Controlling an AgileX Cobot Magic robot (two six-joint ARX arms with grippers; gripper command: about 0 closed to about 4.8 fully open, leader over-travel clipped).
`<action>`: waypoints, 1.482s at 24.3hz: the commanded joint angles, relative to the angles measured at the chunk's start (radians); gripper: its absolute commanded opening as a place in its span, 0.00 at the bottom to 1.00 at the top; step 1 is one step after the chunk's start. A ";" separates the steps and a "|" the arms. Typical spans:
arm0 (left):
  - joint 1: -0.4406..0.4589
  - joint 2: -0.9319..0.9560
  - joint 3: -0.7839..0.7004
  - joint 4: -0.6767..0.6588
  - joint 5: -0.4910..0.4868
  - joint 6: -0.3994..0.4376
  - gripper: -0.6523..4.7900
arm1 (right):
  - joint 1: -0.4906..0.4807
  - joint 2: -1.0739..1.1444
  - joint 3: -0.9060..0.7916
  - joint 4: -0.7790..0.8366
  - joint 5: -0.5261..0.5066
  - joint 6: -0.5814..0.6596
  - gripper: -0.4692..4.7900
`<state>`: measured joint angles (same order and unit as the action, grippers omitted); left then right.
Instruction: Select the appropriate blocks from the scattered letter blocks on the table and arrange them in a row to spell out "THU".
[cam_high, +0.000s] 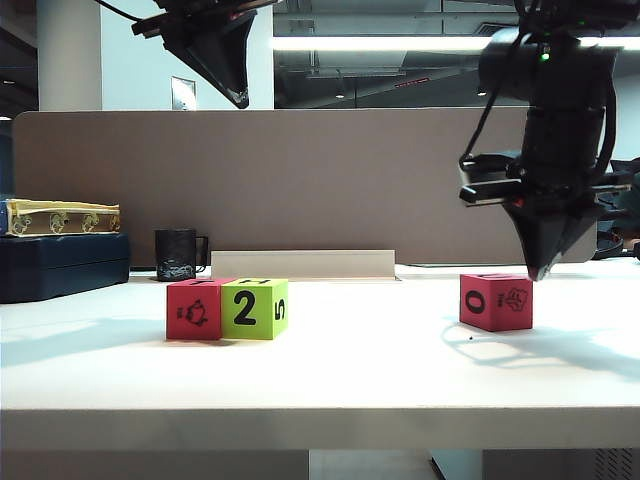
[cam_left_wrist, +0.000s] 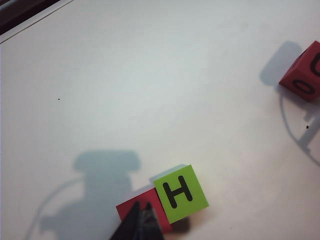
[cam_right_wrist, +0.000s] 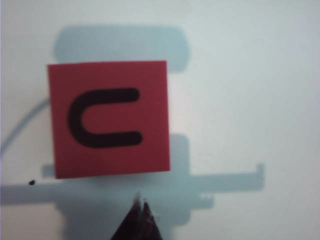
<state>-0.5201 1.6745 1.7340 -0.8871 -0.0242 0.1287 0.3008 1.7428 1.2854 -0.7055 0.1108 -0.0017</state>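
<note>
Two letter blocks stand touching in a row on the left of the table (cam_high: 350, 370): a red one (cam_high: 195, 309) and a lime green one (cam_high: 254, 308) with a 2 on its front face. The green block (cam_left_wrist: 181, 193) has an H on top, and the red block beside it (cam_left_wrist: 131, 209) is partly hidden by my fingers. My left gripper (cam_high: 238, 98) hangs high above this pair, shut and empty (cam_left_wrist: 141, 207). A second red block (cam_high: 496, 301) sits alone on the right with a U on top (cam_right_wrist: 109, 119). My right gripper (cam_high: 540, 275) is shut, its tip just beside that block's far right corner (cam_right_wrist: 141, 202).
A brown-grey partition panel (cam_high: 300, 180) closes the back of the table. In front of it are a black mug (cam_high: 180, 254), a low white strip (cam_high: 300, 264) and a dark blue case (cam_high: 60, 265) with a yellow object (cam_high: 60, 216) on top. The table's thick front edge (cam_high: 320, 430) is near.
</note>
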 joint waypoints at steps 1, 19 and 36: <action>-0.001 -0.005 0.008 0.005 0.007 0.008 0.11 | -0.003 0.011 0.002 0.028 0.003 0.005 0.08; -0.001 -0.109 0.037 -0.019 0.204 0.014 0.11 | -0.003 0.077 0.003 0.205 0.028 0.009 0.08; -0.001 -0.109 0.037 -0.040 0.201 0.021 0.11 | -0.003 0.085 0.017 0.391 0.078 0.008 0.08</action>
<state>-0.5220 1.5723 1.7676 -0.9325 0.1764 0.1429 0.2966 1.8324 1.2900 -0.3470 0.1833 0.0055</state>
